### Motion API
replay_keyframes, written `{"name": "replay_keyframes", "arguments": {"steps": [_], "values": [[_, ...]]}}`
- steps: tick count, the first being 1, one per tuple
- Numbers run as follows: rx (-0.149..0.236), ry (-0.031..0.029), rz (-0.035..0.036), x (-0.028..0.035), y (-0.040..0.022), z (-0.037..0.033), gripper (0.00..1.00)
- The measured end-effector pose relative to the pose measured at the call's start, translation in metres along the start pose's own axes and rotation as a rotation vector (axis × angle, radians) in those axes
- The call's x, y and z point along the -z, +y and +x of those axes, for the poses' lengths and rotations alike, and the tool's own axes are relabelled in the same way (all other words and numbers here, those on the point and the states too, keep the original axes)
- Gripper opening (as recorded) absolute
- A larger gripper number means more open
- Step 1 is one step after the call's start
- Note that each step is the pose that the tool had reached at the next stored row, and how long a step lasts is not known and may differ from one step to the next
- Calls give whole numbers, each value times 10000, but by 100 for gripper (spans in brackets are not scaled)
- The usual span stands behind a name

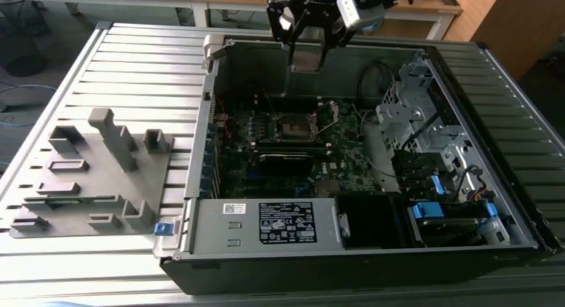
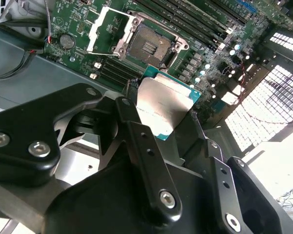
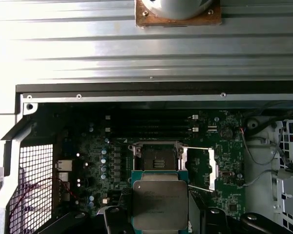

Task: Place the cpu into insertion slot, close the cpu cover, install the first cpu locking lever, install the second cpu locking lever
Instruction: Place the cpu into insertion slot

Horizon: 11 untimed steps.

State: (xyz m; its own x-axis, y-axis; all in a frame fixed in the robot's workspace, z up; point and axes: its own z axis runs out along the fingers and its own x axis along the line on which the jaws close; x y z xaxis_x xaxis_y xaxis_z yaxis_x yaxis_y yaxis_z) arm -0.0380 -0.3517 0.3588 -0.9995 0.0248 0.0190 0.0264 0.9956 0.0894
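Gripper (image 2: 162, 111) with one cpu (image 3: 159, 204) near one insertion slot (image 3: 156, 159).

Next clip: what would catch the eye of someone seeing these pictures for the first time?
The pincer grips a silver-topped chip over the open computer case. On the green board inside, the socket lies bare, with its metal cover flipped open beside it. On the exterior view's left, a grey holder block sits on the slatted table.
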Motion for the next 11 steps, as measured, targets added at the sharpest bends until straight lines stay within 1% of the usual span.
{"name": "replay_keyframes", "arguments": {"steps": [6,11], "values": [[1,-3,1,-25,-2,0,54],[1,-4,-2,-33,-3,-1,54]]}}
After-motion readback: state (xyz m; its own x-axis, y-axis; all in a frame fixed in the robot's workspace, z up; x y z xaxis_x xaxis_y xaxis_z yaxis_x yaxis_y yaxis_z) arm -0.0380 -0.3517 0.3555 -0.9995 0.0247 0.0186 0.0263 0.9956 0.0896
